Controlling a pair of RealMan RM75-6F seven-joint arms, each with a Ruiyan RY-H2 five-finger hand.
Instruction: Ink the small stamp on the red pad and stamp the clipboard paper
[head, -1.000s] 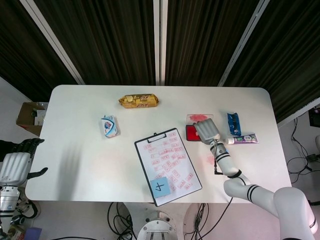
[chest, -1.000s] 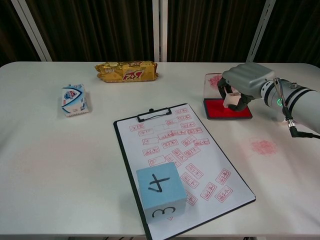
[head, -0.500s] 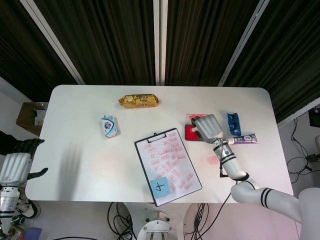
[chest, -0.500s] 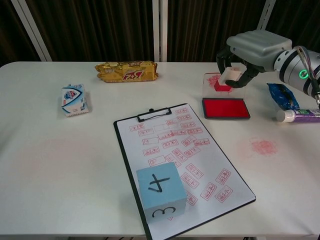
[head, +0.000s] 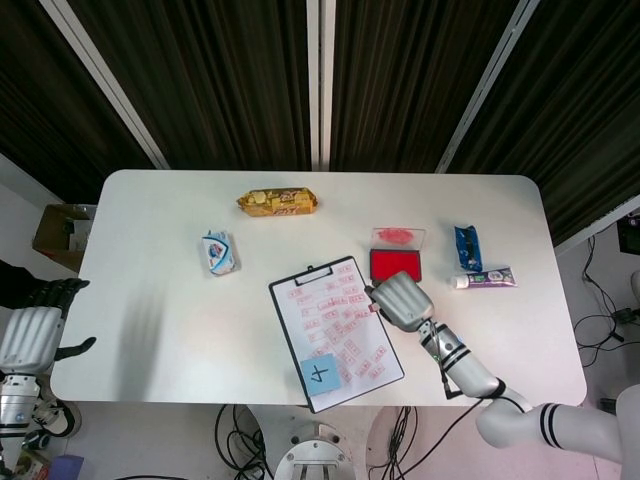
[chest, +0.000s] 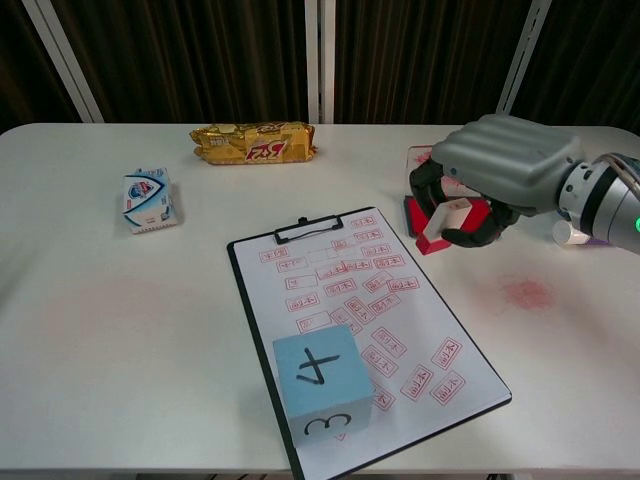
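The small stamp (chest: 440, 222), white with a red base, is held tilted in my right hand (chest: 492, 172). In the head view that right hand (head: 400, 300) hovers at the right edge of the clipboard (head: 335, 330), just in front of the red ink pad (head: 397, 264). The clipboard paper (chest: 360, 300) carries several red stamp marks. In the chest view the hand hides most of the pad. My left hand (head: 30, 335) hangs off the table's left side, fingers apart and holding nothing.
A blue cube (chest: 322, 385) marked 4 sits on the clipboard's near end. A biscuit pack (head: 278, 202) and tissue packet (head: 218, 252) lie at back left. The pad's clear lid (head: 398, 237), a blue sachet (head: 467, 247) and a tube (head: 485, 279) lie right. A red smear (chest: 527, 292) marks the table.
My right hand lifted the stamp off the red pad, rose, then came down and left to the clipboard's right edge. The left hand stayed put.
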